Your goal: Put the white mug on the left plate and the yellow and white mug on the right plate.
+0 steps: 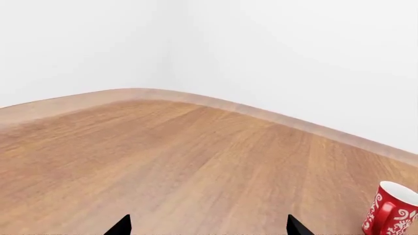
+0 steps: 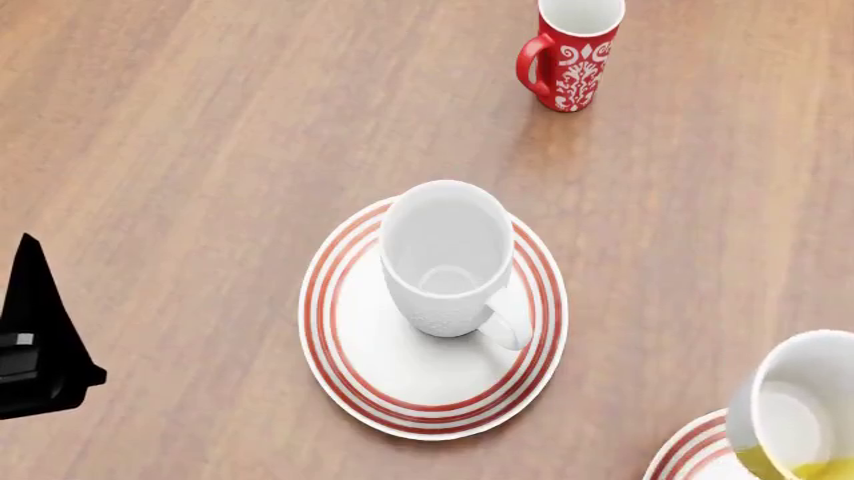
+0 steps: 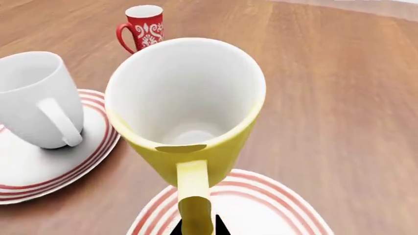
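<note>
The white mug (image 2: 445,258) stands upright on the left plate (image 2: 367,375), its handle toward the lower right; the right wrist view also shows this white mug (image 3: 36,100) and left plate (image 3: 39,171). My right gripper (image 3: 196,228) is shut on the yellow handle of the yellow and white mug (image 3: 189,105), which hangs tilted over the right plate (image 3: 274,210). I cannot tell whether it touches the plate. In the head view the yellow and white mug (image 2: 801,410) sits at the lower right, above the right plate (image 2: 687,455). My left gripper (image 1: 209,228) is open over bare wood, holding nothing.
A red mug (image 2: 574,50) with a white pattern stands upright on the wooden table (image 2: 200,150), beyond the left plate. The same red mug (image 1: 392,210) shows in the left wrist view, with the table's rounded far edge (image 1: 216,104) and a white wall behind.
</note>
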You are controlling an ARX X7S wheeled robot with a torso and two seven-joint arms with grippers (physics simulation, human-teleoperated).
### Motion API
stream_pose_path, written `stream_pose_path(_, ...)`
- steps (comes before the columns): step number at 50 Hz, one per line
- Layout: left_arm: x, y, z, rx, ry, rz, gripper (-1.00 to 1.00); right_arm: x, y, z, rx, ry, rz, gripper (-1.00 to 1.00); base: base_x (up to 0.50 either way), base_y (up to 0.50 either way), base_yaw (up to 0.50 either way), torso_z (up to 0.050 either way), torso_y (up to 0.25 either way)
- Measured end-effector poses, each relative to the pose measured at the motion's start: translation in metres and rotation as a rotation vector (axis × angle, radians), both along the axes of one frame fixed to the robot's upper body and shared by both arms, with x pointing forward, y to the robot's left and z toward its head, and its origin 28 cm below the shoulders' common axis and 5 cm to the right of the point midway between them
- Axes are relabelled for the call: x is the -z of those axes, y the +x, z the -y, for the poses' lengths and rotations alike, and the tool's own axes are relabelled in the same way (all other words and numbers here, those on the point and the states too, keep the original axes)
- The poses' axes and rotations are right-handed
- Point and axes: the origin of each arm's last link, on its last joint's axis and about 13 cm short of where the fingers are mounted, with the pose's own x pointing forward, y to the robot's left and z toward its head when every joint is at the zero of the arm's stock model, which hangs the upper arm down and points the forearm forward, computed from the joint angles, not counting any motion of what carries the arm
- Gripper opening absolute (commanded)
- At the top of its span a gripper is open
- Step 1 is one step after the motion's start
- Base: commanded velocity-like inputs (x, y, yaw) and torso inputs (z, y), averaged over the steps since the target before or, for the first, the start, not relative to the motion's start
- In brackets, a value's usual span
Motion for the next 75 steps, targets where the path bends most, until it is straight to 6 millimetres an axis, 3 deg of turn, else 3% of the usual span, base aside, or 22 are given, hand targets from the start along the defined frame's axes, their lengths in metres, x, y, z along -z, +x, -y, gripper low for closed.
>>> stream_pose_path(25, 0.0, 0.0, 0.0, 0.0, 0.0, 0.0, 1.0, 0.001, -0.031, -0.001, 0.002, -0.029, -0.067, -1.0, 0.0, 0.0, 0.0, 0.0, 0.0)
stream_pose_path(45, 0.001, 0.001, 0.001, 0.003, 0.0, 0.003, 1.0, 0.019, -0.05, 0.004, 0.034, -0.002, -0.096, -1.0, 0.0, 0.0, 0.0, 0.0, 0.001)
stream_pose_path(75, 0.0, 0.0, -0.001, 0.0, -0.001, 0.009, 1.0, 0.059, -0.043, 0.016, 0.042, 0.067, -0.144, -1.0, 0.0, 0.0, 0.0, 0.0, 0.0)
